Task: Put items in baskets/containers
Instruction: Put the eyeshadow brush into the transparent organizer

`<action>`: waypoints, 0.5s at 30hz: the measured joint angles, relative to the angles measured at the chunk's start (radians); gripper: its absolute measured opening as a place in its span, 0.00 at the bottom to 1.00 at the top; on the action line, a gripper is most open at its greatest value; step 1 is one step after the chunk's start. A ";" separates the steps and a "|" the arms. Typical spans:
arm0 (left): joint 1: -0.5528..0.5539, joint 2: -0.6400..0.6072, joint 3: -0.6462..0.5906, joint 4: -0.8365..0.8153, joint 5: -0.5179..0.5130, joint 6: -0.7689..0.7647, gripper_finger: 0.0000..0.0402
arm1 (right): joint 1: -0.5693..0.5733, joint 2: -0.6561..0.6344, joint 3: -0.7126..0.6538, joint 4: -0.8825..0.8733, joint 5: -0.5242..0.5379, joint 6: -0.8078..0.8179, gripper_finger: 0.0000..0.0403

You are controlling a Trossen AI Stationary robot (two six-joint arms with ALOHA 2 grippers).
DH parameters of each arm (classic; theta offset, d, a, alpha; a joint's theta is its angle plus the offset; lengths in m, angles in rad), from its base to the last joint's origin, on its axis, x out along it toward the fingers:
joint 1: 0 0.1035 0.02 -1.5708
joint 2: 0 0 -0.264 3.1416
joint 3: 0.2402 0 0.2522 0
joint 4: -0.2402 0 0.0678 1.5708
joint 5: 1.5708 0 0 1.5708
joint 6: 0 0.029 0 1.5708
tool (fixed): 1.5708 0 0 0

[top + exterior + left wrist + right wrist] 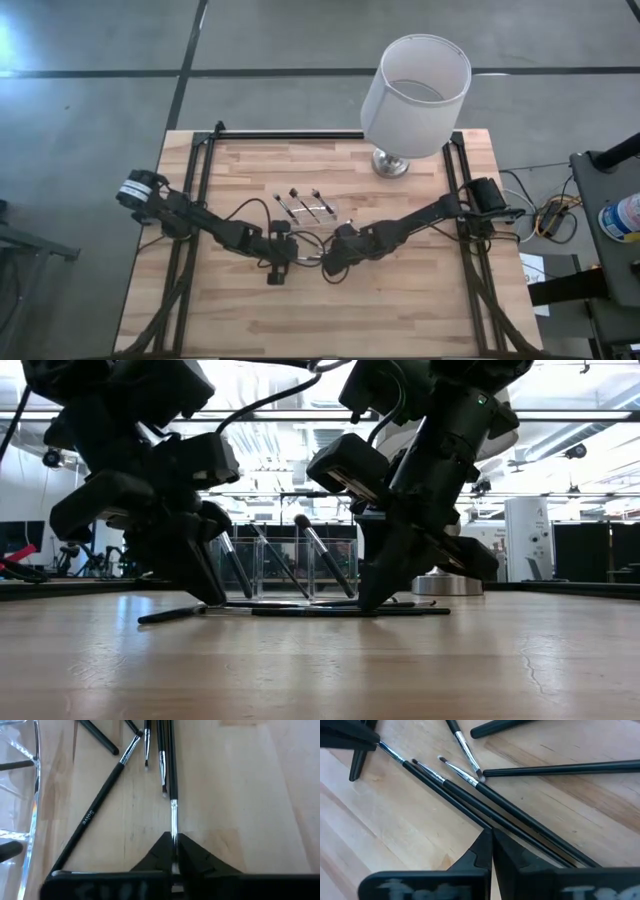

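Several thin brush-like items with silvery shafts and dark handles lie on the wooden table between my grippers. A few more stand leaning in the small clear tray point(310, 205), which also shows in the low view point(290, 565). My left gripper point(174, 845) is slightly open around one thin brush point(170, 765) lying on the table. My right gripper point(490, 840) is shut at the same brush's dark handle point(450, 795). In the high view, the left gripper point(293, 262) and the right gripper point(323, 264) face each other near the table's middle. My left gripper has the thin brush's silvery shaft point(174, 822) between its two fingertips, slanting down from the table's left, fingers along the brush. The brush lies low along the table. My right gripper's shut fingertips point(485, 837) meet the same brush's dark handle point(475, 817), slanting down from the right. The handle vanishes under the fingertips, so the hold itself is hidden.
Two more thin brushes point(520, 822) lie close beside the held one, and a longer lettered brush point(100, 795) lies slanted near the tray. A white drum-shaded lamp point(415, 95) stands at the table's far right. Black cables trail along both arms.
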 joint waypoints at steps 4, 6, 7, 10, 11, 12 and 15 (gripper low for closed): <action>0.000 -0.002 0.033 0.001 0.007 0.024 0.20 | 0.000 -0.001 0.000 0.000 -0.002 -0.004 0.02; 0.002 0.001 0.050 -0.020 0.037 0.040 0.24 | 0.000 -0.001 0.000 0.000 -0.002 -0.007 0.02; 0.005 0.007 0.060 -0.041 0.050 0.050 0.25 | 0.000 -0.001 0.000 0.000 -0.002 -0.007 0.02; 0.018 0.034 0.086 -0.131 0.080 0.071 0.26 | 0.000 -0.002 0.000 0.002 0.001 -0.008 0.02; 0.019 0.046 0.094 -0.159 0.084 0.075 0.26 | 0.000 -0.002 0.000 0.003 0.007 -0.008 0.02; 0.020 0.054 0.099 -0.168 0.083 0.077 0.25 | 0.001 -0.002 0.000 0.007 0.014 -0.008 0.02; 0.027 0.063 0.105 -0.180 0.091 0.082 0.24 | 0.000 -0.002 0.000 0.041 0.017 -0.013 0.02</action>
